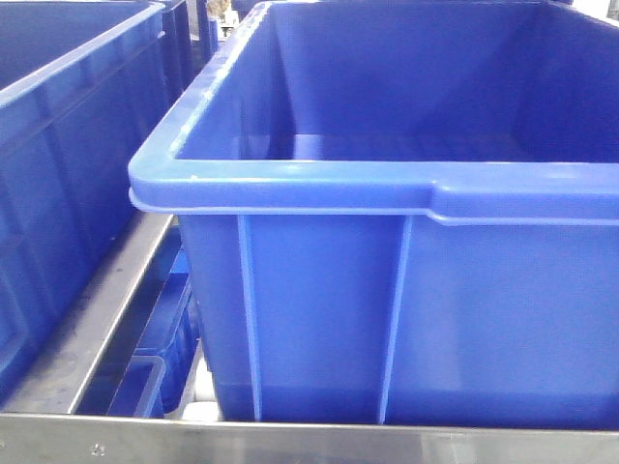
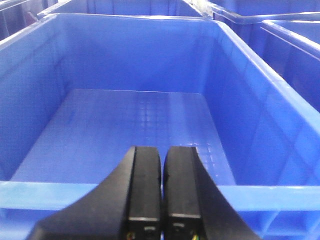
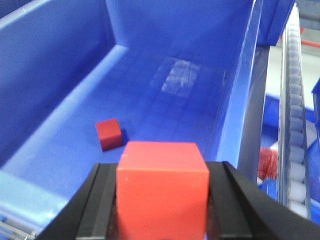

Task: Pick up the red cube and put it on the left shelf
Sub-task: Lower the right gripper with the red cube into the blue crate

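A bright red cube (image 3: 162, 197) sits clamped between the black fingers of my right gripper (image 3: 163, 166), held above the inside of a large blue crate (image 3: 60, 75). A second, darker red cube (image 3: 109, 134) lies on that crate's floor, ahead and to the left. In the left wrist view my left gripper (image 2: 163, 150) is shut with nothing in it, hovering over the near rim of an empty blue crate (image 2: 140, 120). The front view shows the left shelf by its steel front rail (image 1: 290, 443), with a blue ribbed crate (image 1: 387, 309) on it; neither gripper appears there.
Another blue crate (image 1: 58, 145) stands to the left, a steel strip (image 1: 97, 309) between them. More crates (image 2: 295, 45) line the right of the left wrist view. A roller conveyor (image 3: 295, 115) runs along the right, with a blurred red thing (image 3: 267, 162) beside it.
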You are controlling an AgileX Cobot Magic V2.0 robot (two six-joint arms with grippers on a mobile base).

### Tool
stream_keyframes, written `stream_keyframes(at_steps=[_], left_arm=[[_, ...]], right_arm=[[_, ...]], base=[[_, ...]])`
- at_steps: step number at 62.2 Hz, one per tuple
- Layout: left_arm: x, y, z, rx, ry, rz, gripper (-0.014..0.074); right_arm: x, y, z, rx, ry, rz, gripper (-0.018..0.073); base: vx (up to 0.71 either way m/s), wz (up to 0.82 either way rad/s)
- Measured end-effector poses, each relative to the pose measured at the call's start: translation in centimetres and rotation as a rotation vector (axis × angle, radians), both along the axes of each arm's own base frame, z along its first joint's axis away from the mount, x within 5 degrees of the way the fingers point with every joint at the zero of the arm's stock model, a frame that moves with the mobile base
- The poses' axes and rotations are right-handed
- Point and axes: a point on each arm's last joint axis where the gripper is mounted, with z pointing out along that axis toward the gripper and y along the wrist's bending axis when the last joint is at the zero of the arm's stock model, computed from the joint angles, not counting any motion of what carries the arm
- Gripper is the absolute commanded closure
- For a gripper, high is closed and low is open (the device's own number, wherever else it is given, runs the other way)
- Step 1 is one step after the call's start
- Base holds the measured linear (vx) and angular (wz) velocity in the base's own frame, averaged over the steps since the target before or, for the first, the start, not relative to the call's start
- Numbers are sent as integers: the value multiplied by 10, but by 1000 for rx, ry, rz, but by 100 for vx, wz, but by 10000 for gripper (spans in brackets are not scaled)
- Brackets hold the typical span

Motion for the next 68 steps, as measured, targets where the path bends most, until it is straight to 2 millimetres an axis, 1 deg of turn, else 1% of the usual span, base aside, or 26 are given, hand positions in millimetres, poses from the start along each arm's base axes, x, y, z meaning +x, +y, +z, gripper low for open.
stream_keyframes(at_steps=[3, 10, 15, 17, 23, 25, 26, 27, 29, 35, 39, 44, 45, 54, 68], left_arm=[[0, 0, 0, 0, 0, 0, 496], [0, 0, 0, 0, 0, 0, 496], [0, 0, 0, 0, 0, 0, 496], [0, 0, 0, 0, 0, 0, 495], [0, 0, 0, 0, 0, 0, 496], [0, 0, 0, 0, 0, 0, 496], [0, 0, 0, 0, 0, 0, 496], [0, 0, 0, 0, 0, 0, 496], [0, 0, 0, 0, 0, 0, 496], [0, 0, 0, 0, 0, 0, 496], [0, 0, 0, 0, -2, 0, 495], [0, 0, 0, 0, -2, 0, 496], [0, 0, 0, 0, -2, 0, 496], [0, 0, 0, 0, -4, 0, 495], [0, 0, 0, 0, -4, 0, 496]], right_arm=[[1, 0, 11, 4, -8, -2, 471], [10, 3, 49, 6, 0, -15, 475], [24, 9, 71, -14, 42, -26, 473], [32, 12, 79, -34, 66, -30, 473], [60, 26, 94, -99, 153, -23, 473], [72, 32, 96, -120, 193, -15, 473], [81, 37, 95, -133, 229, -8, 473], [85, 39, 97, -139, 244, -5, 473], [99, 47, 94, -157, 299, 4, 473], [124, 62, 88, -179, 426, 23, 473], [142, 73, 76, -200, 536, 30, 473], [158, 81, 63, -225, 634, 33, 473], [162, 83, 58, -234, 658, 32, 473], [184, 94, 30, -280, 776, 28, 473], [207, 105, -3, -326, 882, 25, 473]], base=[[0, 0], [0, 0], [0, 0], [0, 0], [0, 0], [0, 0], [0, 0], [0, 0], [0, 0], [0, 0], [0, 0], [0, 0], [0, 0], [0, 0], [0, 0]])
